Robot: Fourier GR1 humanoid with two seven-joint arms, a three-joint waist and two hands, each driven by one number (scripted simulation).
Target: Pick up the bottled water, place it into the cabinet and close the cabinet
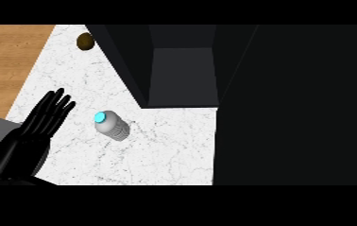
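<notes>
The bottled water (pixel 111 125) stands upright on the white marble counter (pixel 160 149), seen from above, clear with a bright blue cap. My left hand (pixel 43 117) shows at the lower left with fingers straight, open, a short way left of the bottle and not touching it. The dark cabinet (pixel 182 73) stands at the back middle with its inside showing; its open door (pixel 286 107) fills the right side of the view. My right hand is not in view.
A small round brown object (pixel 85 41) lies on the counter at the back left, beside the cabinet's left wall. Wooden floor (pixel 21 55) shows beyond the counter's left edge. Bare counter lies in front of the cabinet opening.
</notes>
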